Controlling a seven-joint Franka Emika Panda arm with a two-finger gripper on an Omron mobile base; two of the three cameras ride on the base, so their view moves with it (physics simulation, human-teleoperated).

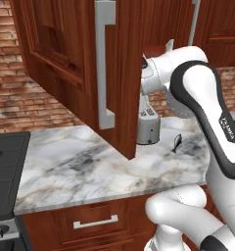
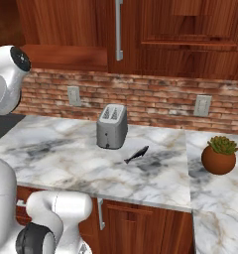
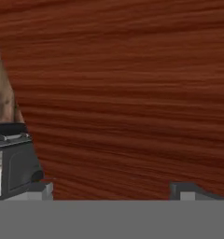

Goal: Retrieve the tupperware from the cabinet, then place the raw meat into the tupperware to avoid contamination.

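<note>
Look at the cabinet [image 1: 65,54]: 1 door is swung open, and your gripper [image 3: 111,191] is right up against red-brown wood, with its 2 tips spread apart and holding nothing. The tupperware is not in sight yet (likely inside). I think it will be light, stiff and a bit slippery, so pinch it by the rim. The raw meat [image 2: 136,155] lies on the counter [image 2: 66,154] just beside the toaster [image 2: 112,126]. It looks tiny and thin, maybe slick. You have 1 fish, 1 toaster, 1 plant [image 2: 219,155].
</note>
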